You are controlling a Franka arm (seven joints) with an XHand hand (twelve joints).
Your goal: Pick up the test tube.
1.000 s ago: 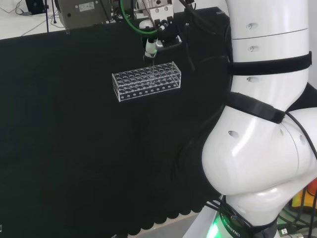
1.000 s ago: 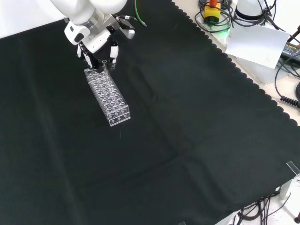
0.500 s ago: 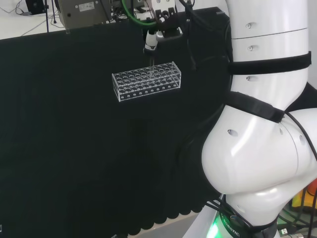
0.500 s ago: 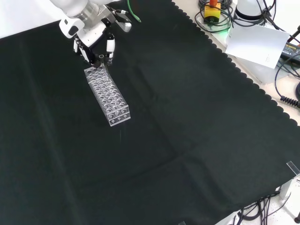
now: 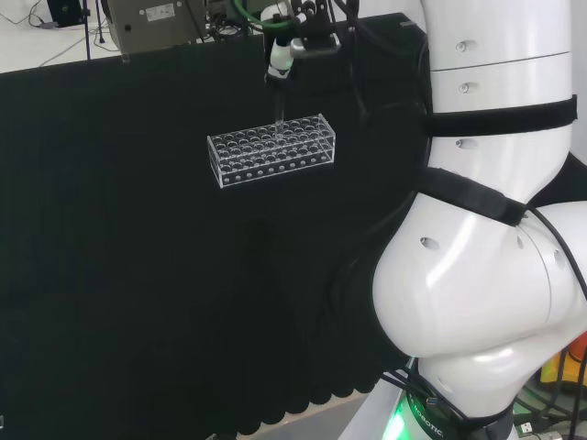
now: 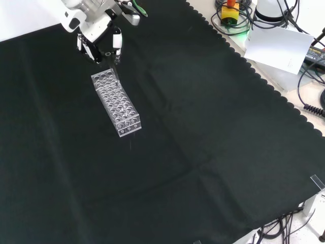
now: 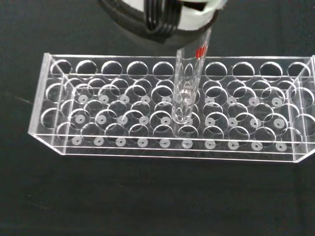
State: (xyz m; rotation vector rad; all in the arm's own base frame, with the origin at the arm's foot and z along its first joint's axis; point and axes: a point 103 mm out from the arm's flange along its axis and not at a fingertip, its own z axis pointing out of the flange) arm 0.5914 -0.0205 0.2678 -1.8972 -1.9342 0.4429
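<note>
A clear glass test tube [image 7: 186,83] is pinched at its upper end by the curled fingers of the hand [image 7: 162,14], as the wrist view shows. The tube hangs upright directly beneath the hand, a red mark near its top just below the fingertips, and its rounded lower end is seen against the holes of the clear plastic test tube rack [image 7: 74,128] below (whether the tip is clear of the rack's top plate cannot be told). In the head view the hand [image 5: 280,60] is held above the rack [image 5: 271,149], the tube [image 5: 278,115] showing as a thin pale line between them. In the front view the hand [image 6: 99,43] is found over the far end of the rack [image 6: 117,103], which stands on the black cloth [image 6: 203,152] beneath and beyond it.
</note>
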